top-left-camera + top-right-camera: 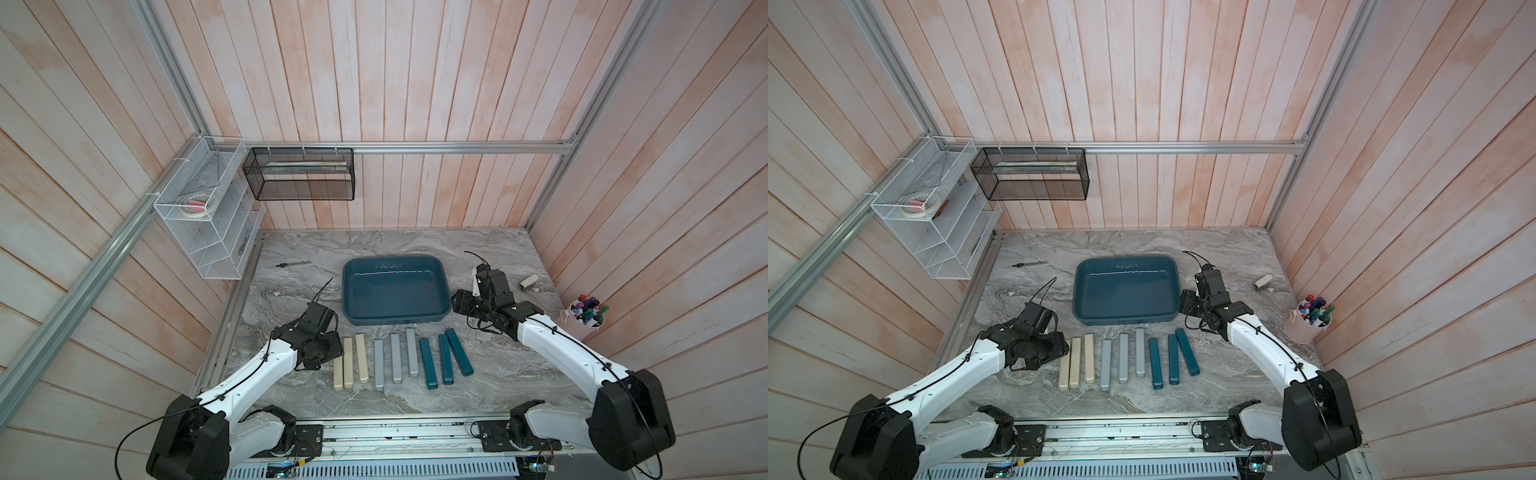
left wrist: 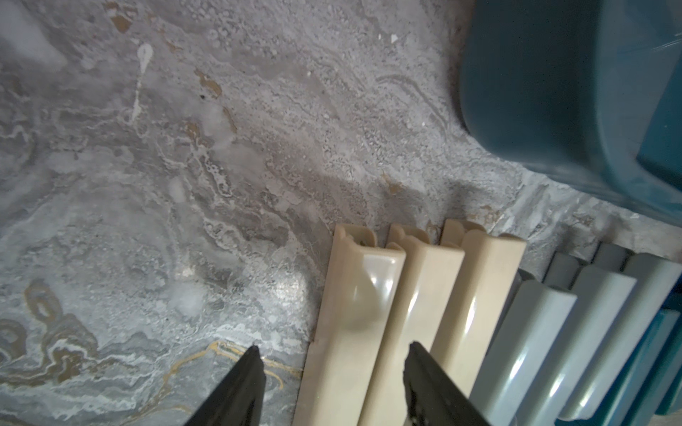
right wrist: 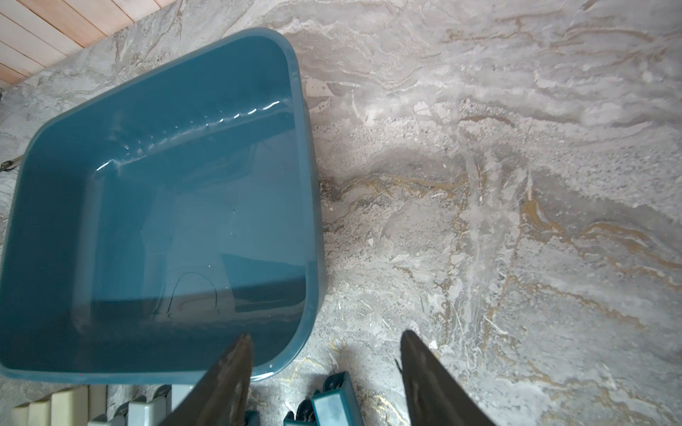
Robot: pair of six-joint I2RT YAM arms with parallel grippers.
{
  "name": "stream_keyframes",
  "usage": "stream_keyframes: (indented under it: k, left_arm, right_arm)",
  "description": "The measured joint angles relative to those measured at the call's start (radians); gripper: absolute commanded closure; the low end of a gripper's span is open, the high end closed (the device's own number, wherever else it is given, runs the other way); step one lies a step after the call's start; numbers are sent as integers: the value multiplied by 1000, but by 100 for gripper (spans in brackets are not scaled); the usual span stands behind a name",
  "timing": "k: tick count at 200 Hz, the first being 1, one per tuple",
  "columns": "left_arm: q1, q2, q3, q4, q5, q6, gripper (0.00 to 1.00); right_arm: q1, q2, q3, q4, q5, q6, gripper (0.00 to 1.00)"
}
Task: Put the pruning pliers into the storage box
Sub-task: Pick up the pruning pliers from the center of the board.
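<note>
My left tool hangs jaws apart over the beige end of the pruning pliers, perhaps touching one; I can't be sure. All nine lie in a row on the table just before the empty storage box. My right tool, apart and empty, hovers beside that box.

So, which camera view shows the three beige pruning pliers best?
The left wrist view: the three beige pruning pliers appear close up there, and their notched ends are sharp. Both top views show them only small and far off. The right wrist view catches just their end tips at the frame edge.
</note>
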Motion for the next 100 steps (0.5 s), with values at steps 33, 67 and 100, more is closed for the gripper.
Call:
stream_keyframes:
  k: [33,67,100]
  left_arm:
    - [0,26,0,6,-7,0,36]
    - [0,60,0,9,-25,4,36]
    - [0,70,0,17,-26,8,36]
  right_arm:
    - [0,11,-8,8,-6,8,35]
    - [0,13,-9,12,-6,10,35]
    - [0,13,-15,22,-6,11,35]
